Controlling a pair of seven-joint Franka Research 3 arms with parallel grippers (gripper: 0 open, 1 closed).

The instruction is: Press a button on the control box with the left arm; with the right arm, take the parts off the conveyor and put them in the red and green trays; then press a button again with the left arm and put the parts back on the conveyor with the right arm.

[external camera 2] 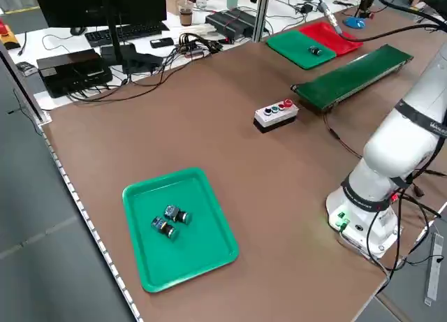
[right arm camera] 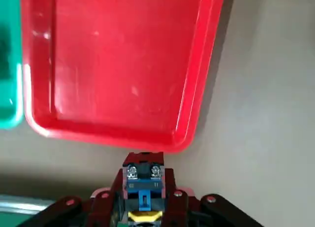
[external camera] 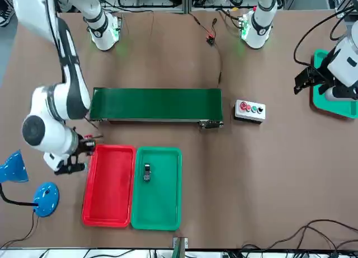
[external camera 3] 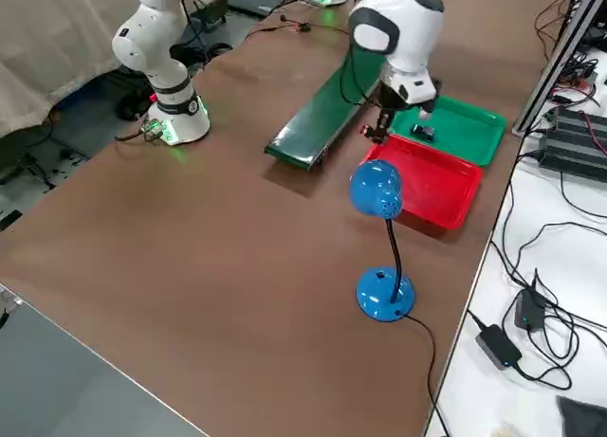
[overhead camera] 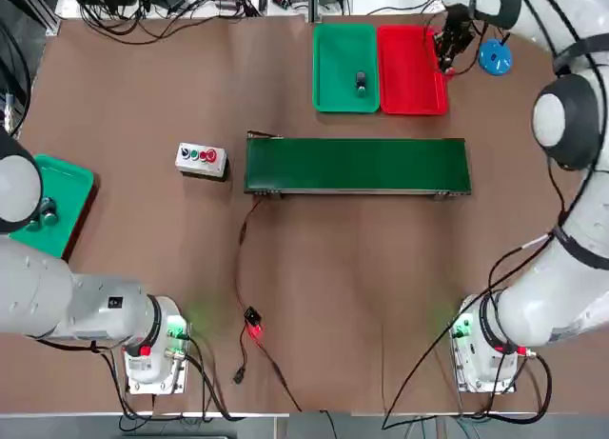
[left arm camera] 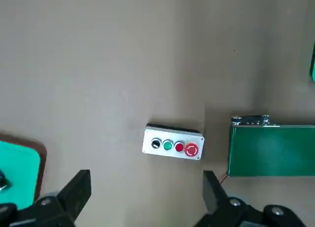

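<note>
Brown tabletop (overhead camera: 314, 296), grey floor (external camera 2: 56, 266), pale curtain (external camera 3: 57, 48)

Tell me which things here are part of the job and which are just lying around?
Part of the job:
- control box
- conveyor
- red tray
- green tray beside it, with a part
- part in the right claw

Apparently just lying about:
- blue lamp
- monitor
- keyboard

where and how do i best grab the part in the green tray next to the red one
Probably from straight above, fingers on the two long sides of the part: it lies alone, narrow and elongated, near the middle of the green tray, with bare tray on both sides.
</note>
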